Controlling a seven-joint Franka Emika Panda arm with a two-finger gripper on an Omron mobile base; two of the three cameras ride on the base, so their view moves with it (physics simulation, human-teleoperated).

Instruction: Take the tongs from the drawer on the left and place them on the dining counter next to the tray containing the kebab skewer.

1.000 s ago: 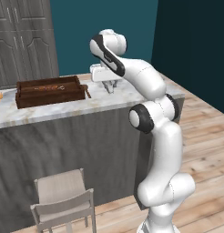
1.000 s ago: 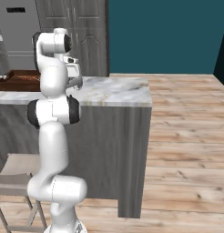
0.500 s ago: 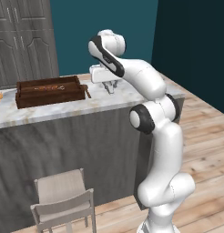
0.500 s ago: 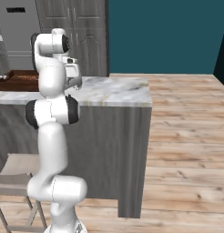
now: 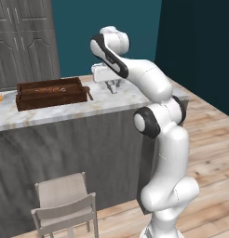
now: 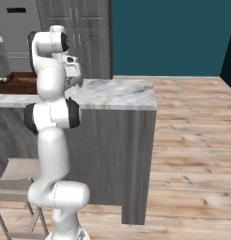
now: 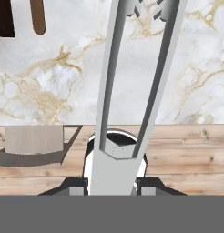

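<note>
Our hand [image 5: 113, 86] has its two fingers closed around the joined end of the tongs [image 7: 136, 77], and in the hand view the two light-grey arms run straight away from us, spreading slightly toward their scalloped tips, over the marble of the tabletop [image 5: 130, 95]. From the base views we hold them above the slab, roughly level and pointing away from our base, just to the right of the tray [image 5: 51, 95], beside which a separate wooden utensil shows at the top left of the hand view. The kebab skewer [image 5: 49, 90] lies inside the tray. We judge the tongs to be light, stiff and rather slippery: smooth metal, held at one end only, so they may pivot or slide in the grip. Holding at the joint keeps both arms together. We expect them to clatter and possibly skid on the polished marble if released from any height.
</note>
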